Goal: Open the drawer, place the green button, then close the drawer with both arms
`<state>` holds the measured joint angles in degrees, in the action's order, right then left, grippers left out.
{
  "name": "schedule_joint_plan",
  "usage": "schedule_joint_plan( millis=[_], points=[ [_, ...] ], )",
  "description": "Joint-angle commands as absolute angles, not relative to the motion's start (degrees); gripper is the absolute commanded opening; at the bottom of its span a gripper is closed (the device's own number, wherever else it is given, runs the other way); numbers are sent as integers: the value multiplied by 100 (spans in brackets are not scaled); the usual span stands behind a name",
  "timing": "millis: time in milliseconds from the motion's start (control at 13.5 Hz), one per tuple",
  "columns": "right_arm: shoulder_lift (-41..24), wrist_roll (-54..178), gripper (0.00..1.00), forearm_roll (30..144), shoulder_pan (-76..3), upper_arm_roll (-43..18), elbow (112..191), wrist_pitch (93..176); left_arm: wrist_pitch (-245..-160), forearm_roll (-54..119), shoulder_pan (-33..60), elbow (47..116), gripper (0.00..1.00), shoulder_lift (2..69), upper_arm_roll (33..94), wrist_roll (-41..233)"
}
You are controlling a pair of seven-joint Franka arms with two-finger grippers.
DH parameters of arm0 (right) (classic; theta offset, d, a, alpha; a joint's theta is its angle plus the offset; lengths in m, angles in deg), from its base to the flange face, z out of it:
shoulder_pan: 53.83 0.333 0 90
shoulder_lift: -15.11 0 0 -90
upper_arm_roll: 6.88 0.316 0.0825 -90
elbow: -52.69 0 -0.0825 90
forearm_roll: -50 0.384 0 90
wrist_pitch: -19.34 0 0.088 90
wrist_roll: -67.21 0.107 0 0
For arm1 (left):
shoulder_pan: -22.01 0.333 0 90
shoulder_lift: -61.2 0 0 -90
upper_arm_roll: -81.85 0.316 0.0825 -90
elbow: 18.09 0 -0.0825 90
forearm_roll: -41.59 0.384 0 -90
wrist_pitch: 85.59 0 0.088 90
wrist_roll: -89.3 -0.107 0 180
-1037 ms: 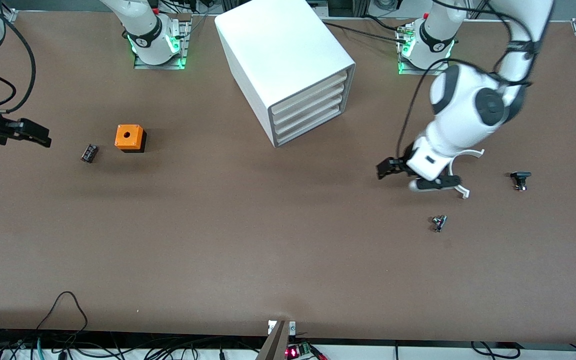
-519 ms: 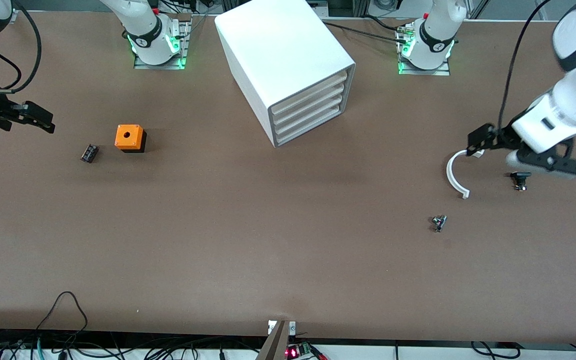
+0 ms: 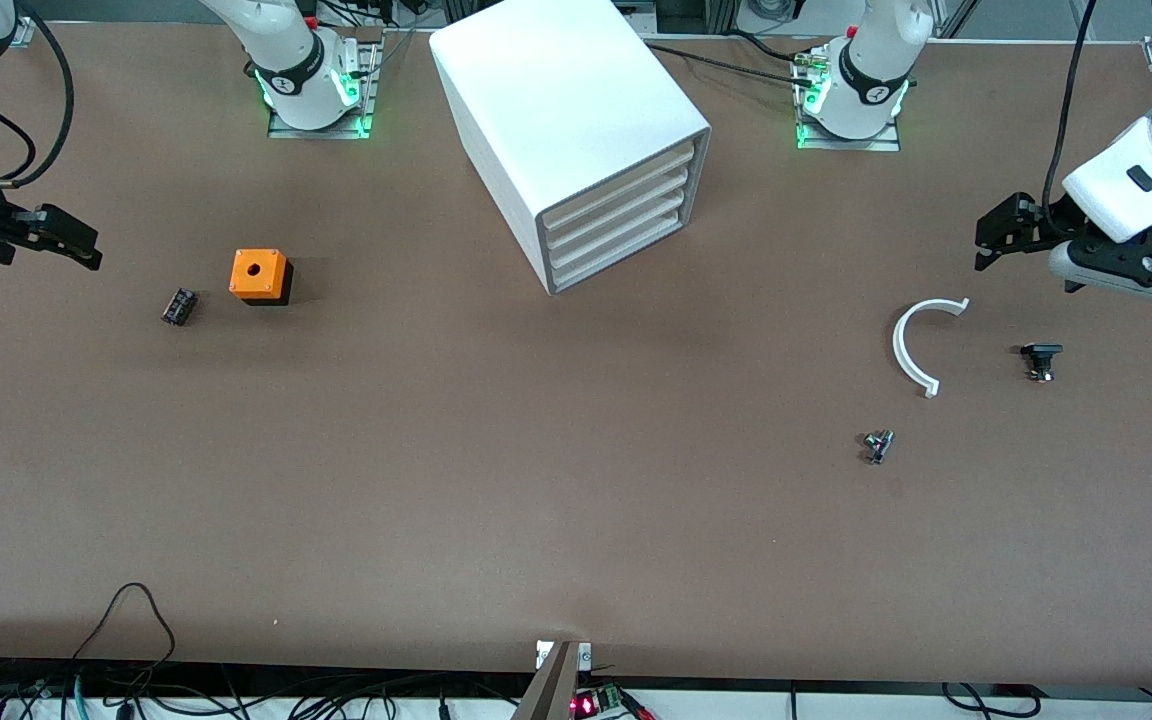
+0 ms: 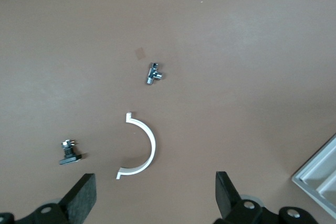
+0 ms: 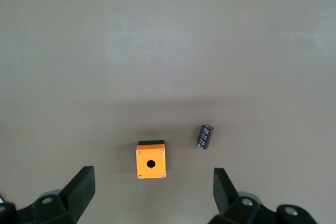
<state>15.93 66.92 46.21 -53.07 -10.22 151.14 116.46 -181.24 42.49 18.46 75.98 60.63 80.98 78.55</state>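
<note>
Swinging off the white half ring, the left gripper hangs over its end of the surface, jaws wide and empty (right gripper waits likewise over its own end). The lowest drawer sits shut in the cabinet; it looks like light, slidy plastic, so hook its front lip.

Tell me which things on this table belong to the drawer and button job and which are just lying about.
Job: lowest drawer of the white cabinet, shut; left claw and right claw, both open, over the table's ends.
Lying about: orange cube; white arc; black-capped part. The dark cylinder or silvery part may be the button; no green cap shows.
</note>
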Motion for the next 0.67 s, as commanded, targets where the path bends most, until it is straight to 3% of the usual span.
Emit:
schedule_joint_plan(
  millis=[0, 593],
  points=[
    [1599, 6572, 100, 4640, -5348, -1022, 15043, 11593, -18139, 4501, 1858, 7463, 100, 6015, 8053, 7708],
    [1608, 6581, 100, 4666, -5348, -1022, 15043, 11496, -18394, 4493, 1867, 7490, 100, 5997, 8062, 7700]
  ],
)
